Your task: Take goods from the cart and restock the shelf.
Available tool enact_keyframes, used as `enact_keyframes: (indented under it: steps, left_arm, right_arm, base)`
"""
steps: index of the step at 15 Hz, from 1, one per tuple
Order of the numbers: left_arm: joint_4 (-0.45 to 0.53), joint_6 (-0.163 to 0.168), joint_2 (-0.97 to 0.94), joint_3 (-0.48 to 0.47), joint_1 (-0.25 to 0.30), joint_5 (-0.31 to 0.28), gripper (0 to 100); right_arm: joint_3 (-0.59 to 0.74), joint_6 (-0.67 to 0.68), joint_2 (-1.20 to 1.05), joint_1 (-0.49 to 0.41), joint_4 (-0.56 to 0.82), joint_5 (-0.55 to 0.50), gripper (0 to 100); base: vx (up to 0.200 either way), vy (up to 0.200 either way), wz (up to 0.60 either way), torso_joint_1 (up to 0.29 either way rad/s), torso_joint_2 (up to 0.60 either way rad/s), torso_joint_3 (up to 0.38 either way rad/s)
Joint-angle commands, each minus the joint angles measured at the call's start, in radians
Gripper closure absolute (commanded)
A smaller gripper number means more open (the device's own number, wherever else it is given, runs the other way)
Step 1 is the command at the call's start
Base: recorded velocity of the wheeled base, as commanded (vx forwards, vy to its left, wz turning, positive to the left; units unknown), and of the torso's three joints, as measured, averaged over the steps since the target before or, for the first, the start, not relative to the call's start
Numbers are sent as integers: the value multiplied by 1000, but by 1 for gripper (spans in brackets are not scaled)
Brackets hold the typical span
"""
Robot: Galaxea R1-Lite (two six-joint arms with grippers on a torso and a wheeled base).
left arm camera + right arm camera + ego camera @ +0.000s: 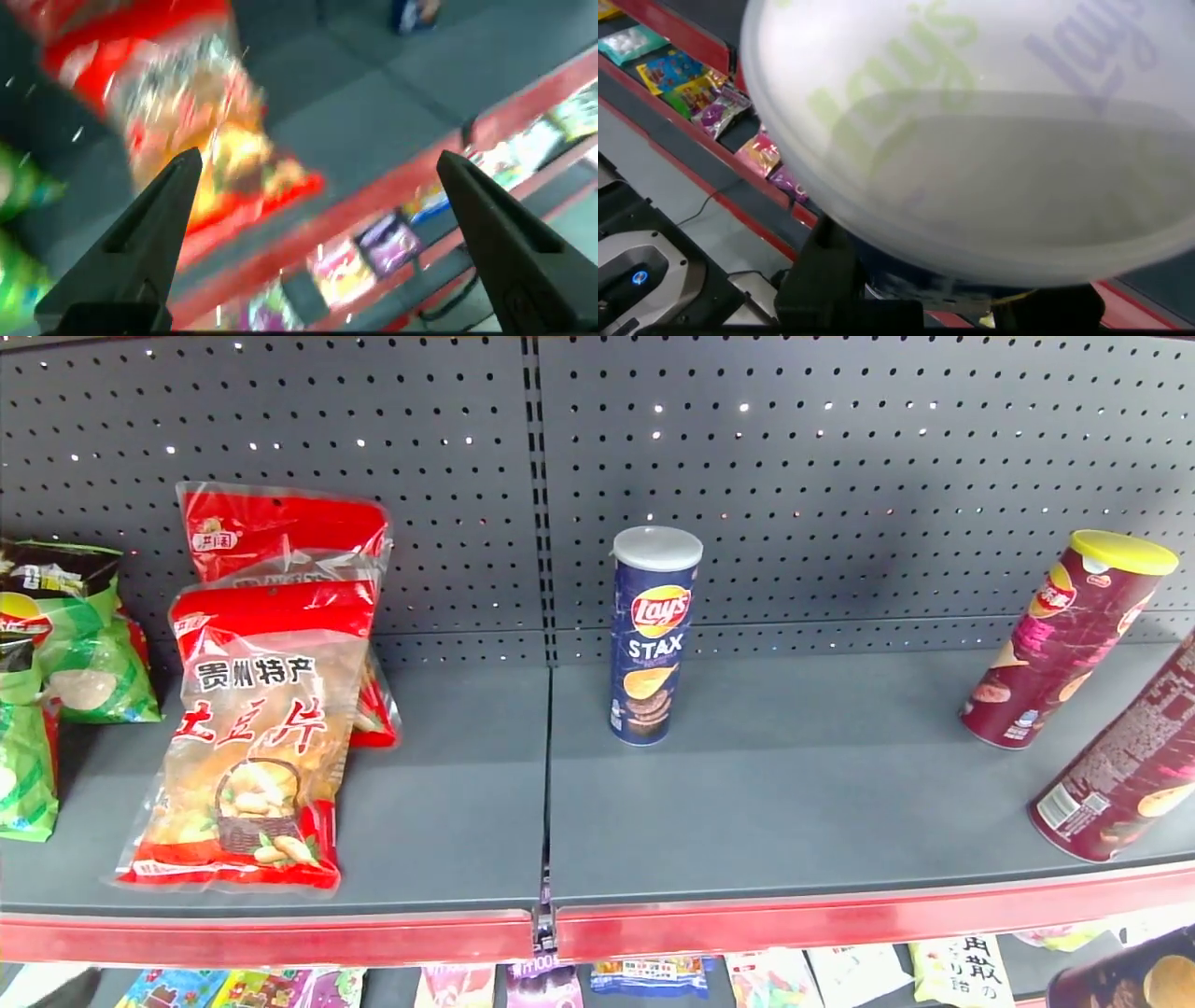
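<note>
Pointing lid-first toward the wrist, blue can (pixel 971 140) in right pincer (pixel 943 291).

Black tapered left gripper (pixel 320 161) fingers (pixel 154 238)

Grey floor (pixel 635 177); black cable (pixel 710 198) lying across.

The shelf (pixel 794 803) is finished in matt grey painted metal, with a perforated back panel (pixel 840 476) and a glossy red front strip (pixel 840 919). The bags (pixel 261 728) at nine o'clock are wrapped in shiny, crinkled clear film. The blue can (pixel 653 644) at twelve is smoothly printed and capped in frosted plastic, as is the held can (pixel 971 140). The left fingers (pixel 149 243) are seemingly matt black plastic.
</note>
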Motion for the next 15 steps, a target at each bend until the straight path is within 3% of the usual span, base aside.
enact_keyframes:
  steps: [1,2,3,4,8,11,15]
  left_arm:
    - [-218,-5,458,-187,-32,-131,0]
    - [-226,-19,542,-236,-82,-218,0]
    - [-227,-45,611,-285,-98,-306,0]
    - [-231,-47,677,-335,-108,-321,0]
    - [-280,-53,941,-535,-204,-327,0]
    - [-379,-50,1070,-599,-230,-332,0]
    - [-392,-50,1139,-665,-231,-332,0]
  right_arm:
    - [9,2,17,0,0,-2,100]
    - [10,3,17,-3,0,-2,100]
    - [10,6,17,-3,0,-4,100]
    - [7,8,16,-5,0,-4,100]
    - [3,9,9,-19,0,-11,100]
    - [9,9,11,-19,0,-11,100]
    - [10,9,11,-40,0,-11,100]
  base:
    - [0,0,0,0,0,0]
    - [0,0,0,0,0,0]
    - [0,0,0,0,0,0]
    - [0,0,0,0,0,0]
    - [0,0,0,0,0,0]
    - [0,0,0,0,0,0]
    - [0,0,0,0,0,0]
